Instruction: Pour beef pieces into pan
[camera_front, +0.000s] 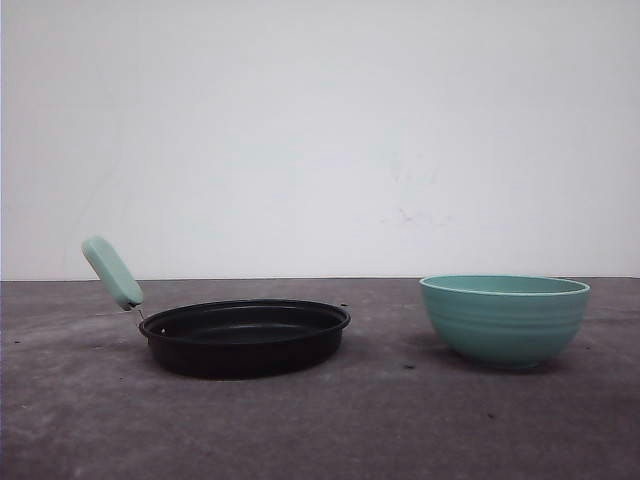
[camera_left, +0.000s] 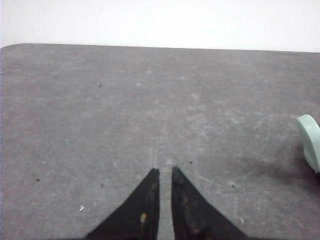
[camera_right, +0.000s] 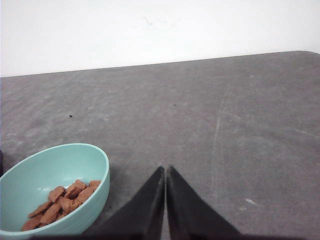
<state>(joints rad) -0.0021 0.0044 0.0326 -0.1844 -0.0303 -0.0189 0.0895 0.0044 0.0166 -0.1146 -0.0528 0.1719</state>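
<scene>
While the black frying pan sits on the grey counter toward the left of the front view, its pale mint-green handle rises at a slant up and to the left from the rim; the dark inside of the pan can be seen within the rim from this low angle; well apart to its right stands a teal ribbed bowl, upright on the same counter. Seen from the right wrist, the beef pieces lie heaped in the bottom of that bowl, small reddish-brown chunks against the teal wall; the right hand hangs just beside the bowl, its two dark fingers pressed together with nothing between them. Seen from the left wrist, the left hand hangs over bare counter, its fingers nearly together with only a thin slit between the tips, holding nothing; the rounded end of the mint-green handle shows near it.
</scene>
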